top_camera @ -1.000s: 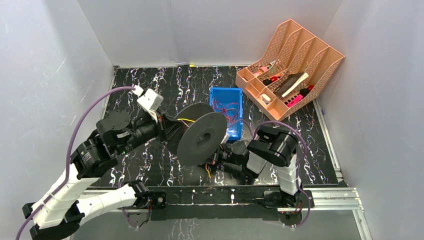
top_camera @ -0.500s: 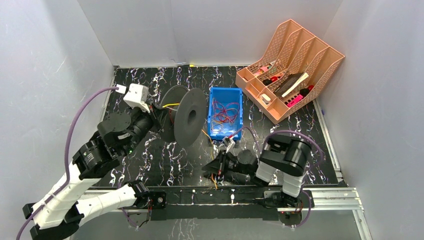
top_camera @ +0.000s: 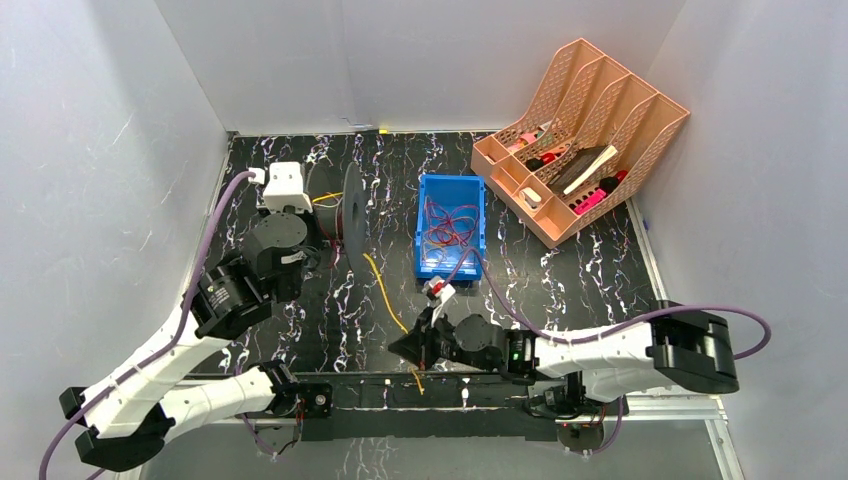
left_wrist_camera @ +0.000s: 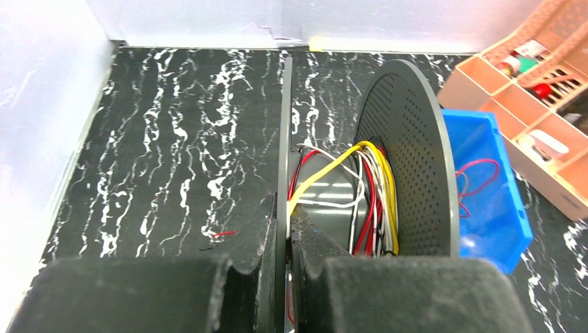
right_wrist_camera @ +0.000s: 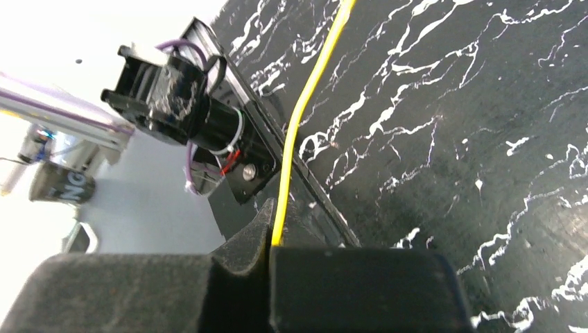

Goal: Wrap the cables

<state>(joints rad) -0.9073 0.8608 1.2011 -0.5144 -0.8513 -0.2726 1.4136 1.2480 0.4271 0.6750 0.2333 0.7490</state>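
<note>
Cables (left_wrist_camera: 367, 187) lie wound on the spool (left_wrist_camera: 409, 173); one yellow cable (right_wrist_camera: 305, 90) leads off it, pinched in the right gripper's (right_wrist_camera: 270, 232) closed jaws. Left gripper's (left_wrist_camera: 283, 222) jaws are clamped on the spool's flange; more cables lie in the bin (top_camera: 452, 180) beside it.

A narrow strip was seen between the blue bin (top_camera: 451, 181) and the spool (top_camera: 351, 212) held up in the air to its left, but it was crossed by the yellow cable (top_camera: 383, 290) strung from the spool to the right gripper (top_camera: 412, 347) just in front of the bin. The way in front of the bin was barred by the right arm (top_camera: 600, 345) stretched low along the table's near edge, and the bin's far right corner was crowded by the orange file rack (top_camera: 590, 120). Open table (top_camera: 590, 270) was found right of the bin, in front of the rack, and behind the bin.
</note>
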